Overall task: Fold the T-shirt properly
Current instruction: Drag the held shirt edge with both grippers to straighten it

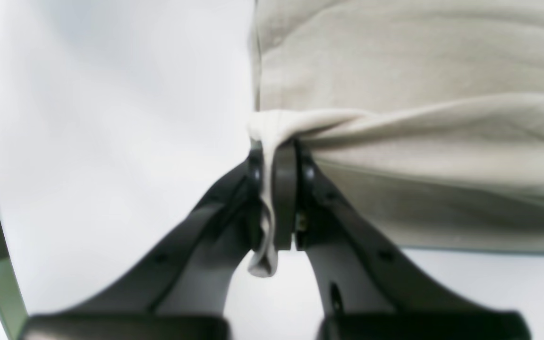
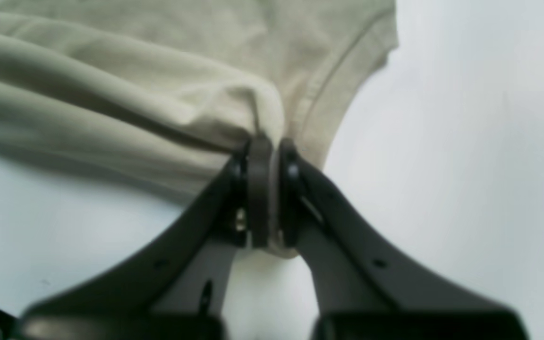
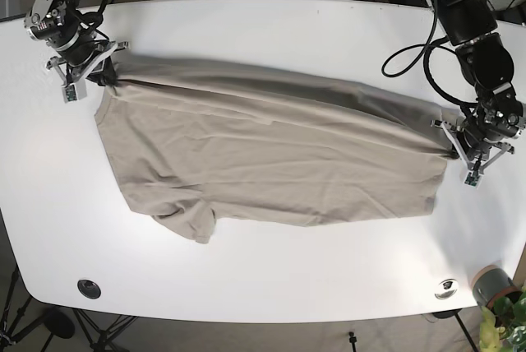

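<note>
A beige T-shirt (image 3: pixel 271 163) lies spread across the white table (image 3: pixel 271 31), with its upper long edge lifted into a taut fold between the two arms. At the right end, my left gripper (image 3: pixel 454 145) holds that fold. In the left wrist view the left gripper (image 1: pixel 276 156) is shut on a bunched corner of the T-shirt (image 1: pixel 418 141). My right gripper (image 3: pixel 105 81) grips the fold's left end. The right wrist view shows the right gripper (image 2: pixel 272 151) shut on the T-shirt (image 2: pixel 135 94) beside a hemmed sleeve edge. A sleeve sticks out at the lower left.
Two round grommets (image 3: pixel 89 289) (image 3: pixel 446 288) sit near the table's front edge. A small pot with a plant (image 3: pixel 495 288) stands off the front right corner. Cables (image 3: pixel 411 48) trail from the arm at the back right.
</note>
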`<state>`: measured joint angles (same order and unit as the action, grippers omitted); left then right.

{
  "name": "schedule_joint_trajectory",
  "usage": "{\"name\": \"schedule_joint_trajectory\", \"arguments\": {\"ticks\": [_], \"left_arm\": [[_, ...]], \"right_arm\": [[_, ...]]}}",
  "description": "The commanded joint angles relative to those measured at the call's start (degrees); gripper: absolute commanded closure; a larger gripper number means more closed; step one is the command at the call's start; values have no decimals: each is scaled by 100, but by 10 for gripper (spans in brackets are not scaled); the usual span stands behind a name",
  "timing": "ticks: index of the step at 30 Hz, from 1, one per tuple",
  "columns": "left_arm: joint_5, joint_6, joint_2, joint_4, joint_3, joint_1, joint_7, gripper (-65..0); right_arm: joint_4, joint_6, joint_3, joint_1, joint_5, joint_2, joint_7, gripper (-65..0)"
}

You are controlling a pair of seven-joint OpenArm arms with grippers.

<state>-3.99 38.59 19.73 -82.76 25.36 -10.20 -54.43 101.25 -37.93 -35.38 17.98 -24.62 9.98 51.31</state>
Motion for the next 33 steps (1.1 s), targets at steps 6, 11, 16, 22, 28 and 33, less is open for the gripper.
{"name": "schedule_joint_trajectory", "arguments": {"ticks": [6,11,16,22,28,33], "left_arm": [[-54,-39,177,175,17,-242,85,-331],[-89,-30,194,184,237,-383,94,-372],[-80,5,247,166,562,-330,112,-374],[-98,-4,370,149,369,259,832,-374],[-98,5,353,87,351,734,1632,-374],[-107,5,203,-115,193,945,1764,-374]], "right_arm": [[-2,9,-36,-79,-83,79,-107,0],[42,-9,-62,-105,-109,88,-116,0],[103,-27,-361,-220,-118,-62,-98,0],[244,-27,-687,-325,-118,-308,-80,-170],[244,-35,-924,-343,-127,-387,-80,-449],[244,-35,-1267,-343,-136,-387,-80,-490]]}}
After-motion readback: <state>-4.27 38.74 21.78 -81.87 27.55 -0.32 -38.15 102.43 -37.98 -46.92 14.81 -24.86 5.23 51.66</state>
